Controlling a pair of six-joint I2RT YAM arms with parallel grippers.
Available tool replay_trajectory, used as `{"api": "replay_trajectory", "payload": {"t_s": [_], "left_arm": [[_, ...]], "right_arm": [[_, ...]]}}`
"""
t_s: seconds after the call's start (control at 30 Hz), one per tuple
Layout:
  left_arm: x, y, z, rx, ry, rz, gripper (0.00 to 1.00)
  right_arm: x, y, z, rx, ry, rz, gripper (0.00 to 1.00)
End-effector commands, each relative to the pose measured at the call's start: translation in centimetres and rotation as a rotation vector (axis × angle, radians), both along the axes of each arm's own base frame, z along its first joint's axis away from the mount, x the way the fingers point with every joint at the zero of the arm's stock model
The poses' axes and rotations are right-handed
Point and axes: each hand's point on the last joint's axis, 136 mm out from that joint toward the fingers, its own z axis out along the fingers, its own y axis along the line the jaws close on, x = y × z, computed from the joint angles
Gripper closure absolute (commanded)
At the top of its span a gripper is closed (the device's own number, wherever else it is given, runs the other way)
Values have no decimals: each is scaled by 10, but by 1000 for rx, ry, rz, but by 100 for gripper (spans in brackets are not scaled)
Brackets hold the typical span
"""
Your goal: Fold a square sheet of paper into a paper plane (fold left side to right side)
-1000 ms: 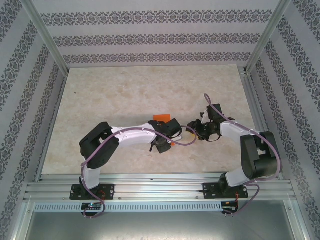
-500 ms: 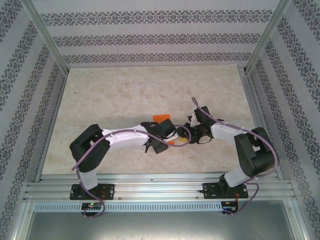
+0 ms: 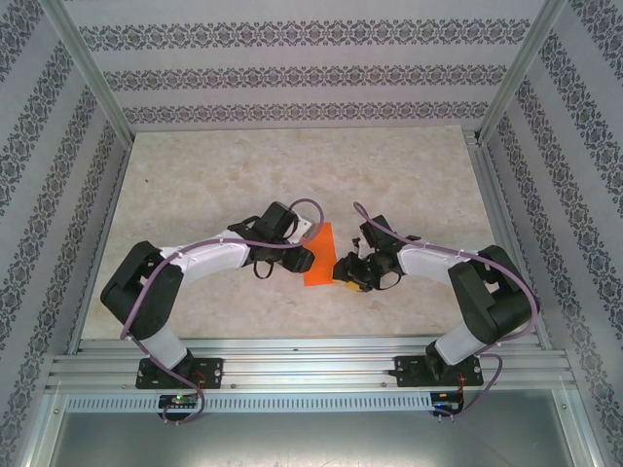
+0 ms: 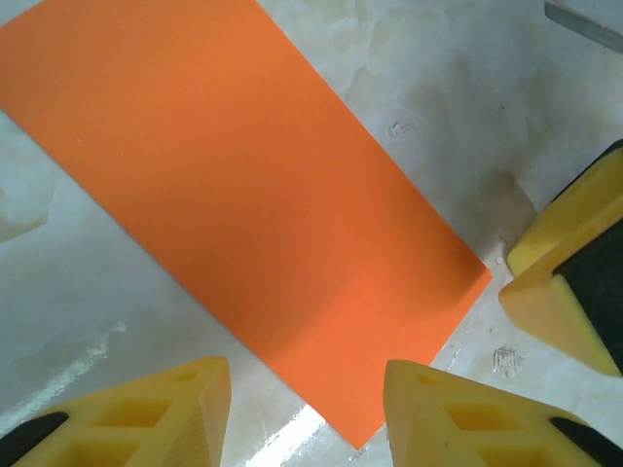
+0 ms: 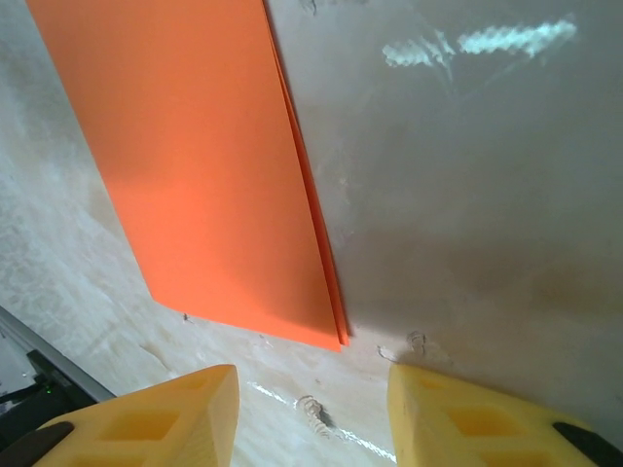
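The square sheet of paper (image 3: 319,255) lies flat on the marble tabletop, folded in half into a bright orange rectangle, not a paper plane. Its two layers show along one long edge in the right wrist view (image 5: 204,165). My left gripper (image 3: 300,257) hovers at the paper's left side, open, with a corner of the sheet (image 4: 253,204) lying between its yellow fingers (image 4: 165,409), untouched. My right gripper (image 3: 341,270) stands open just right of the paper's near corner, nothing between its fingers (image 5: 458,413). Both right fingertips show in the left wrist view.
Patterned walls enclose the table (image 3: 243,165) on three sides, with aluminium posts (image 3: 92,73) at the corners. An aluminium rail (image 3: 311,370) carrying both arm bases runs along the near edge. Bare marble extends behind the grippers.
The left arm has swung off the paper to its left, uncovering the folded sheet, and its jaws have widened. The right gripper has moved left and nearer, up to the paper's corner.
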Motion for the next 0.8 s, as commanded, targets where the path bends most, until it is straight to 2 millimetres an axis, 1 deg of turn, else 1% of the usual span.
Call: {"api": "replay_trajectory", "payload": {"t_s": [0.0, 0.07, 0.2, 0.3, 0.4, 0.57, 0.77], "left_arm": [[-1, -13, -5, -114, 94, 50, 54], [-3, -16, -12, -124, 132, 60, 55], [-4, -14, -27, -115, 168, 89, 59], [-5, -13, -32, -105, 180, 96, 60], [-4, -11, -34, -91, 178, 103, 61], [-6, -8, -37, -73, 180, 104, 61], [-7, -5, -38, -68, 180, 108, 61]], "right_arm": [[3, 2, 0, -33, -9, -11, 55], [4, 5, 2, -33, -16, -6, 55], [8, 9, 5, -31, -30, -4, 55], [10, 11, 8, -30, -40, -2, 56], [13, 11, 10, -33, -49, -7, 56], [15, 9, 5, -52, -45, -13, 56], [15, 14, 3, -41, -39, -4, 56]]}}
